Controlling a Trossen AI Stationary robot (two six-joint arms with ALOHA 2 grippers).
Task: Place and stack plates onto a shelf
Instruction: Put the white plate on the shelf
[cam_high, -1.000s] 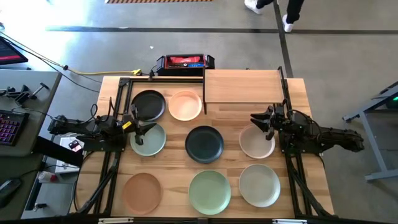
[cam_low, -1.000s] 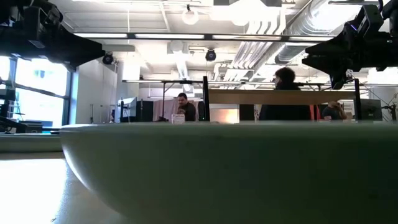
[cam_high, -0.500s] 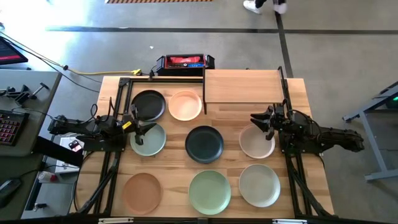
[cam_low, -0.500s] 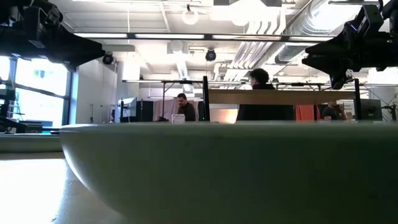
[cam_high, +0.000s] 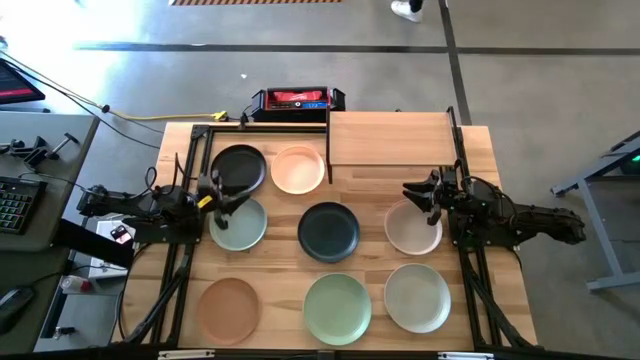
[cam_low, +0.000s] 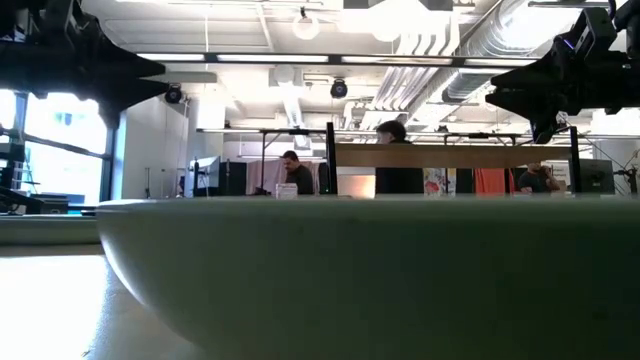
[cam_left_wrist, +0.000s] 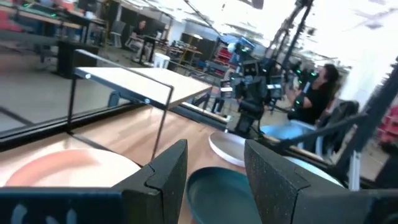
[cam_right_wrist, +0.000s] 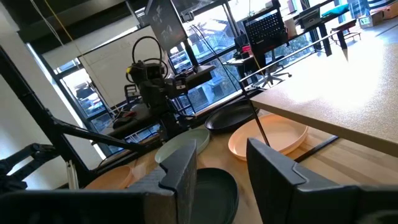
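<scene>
Eight plates lie flat on the slatted table: black (cam_high: 239, 168), peach (cam_high: 298, 169), pale green (cam_high: 240, 225), black (cam_high: 328, 230), cream (cam_high: 413, 230), terracotta (cam_high: 229, 308), green (cam_high: 338, 303) and pale cream (cam_high: 417, 297). The shelf (cam_high: 390, 138) stands at the far edge with nothing on its board. My left gripper (cam_high: 220, 197) hovers open over the far left rim of the pale green plate. My right gripper (cam_high: 420, 196) hovers open over the far rim of the cream plate. Each wrist view shows its open fingers, left gripper (cam_left_wrist: 214, 180) and right gripper (cam_right_wrist: 224, 174), with the middle black plate (cam_left_wrist: 224, 193) (cam_right_wrist: 214, 186) beyond.
A black and red box (cam_high: 297, 100) sits just beyond the table's far edge, left of the shelf. Black frame bars (cam_high: 195, 150) run along the table's left side. In the low view one plate's wall (cam_low: 350, 270) fills the foreground. People move in the room behind.
My left gripper has swung a little toward the far edge, over the pale green plate's far rim. The right arm and all plates have kept still. A person has walked across the room behind.
</scene>
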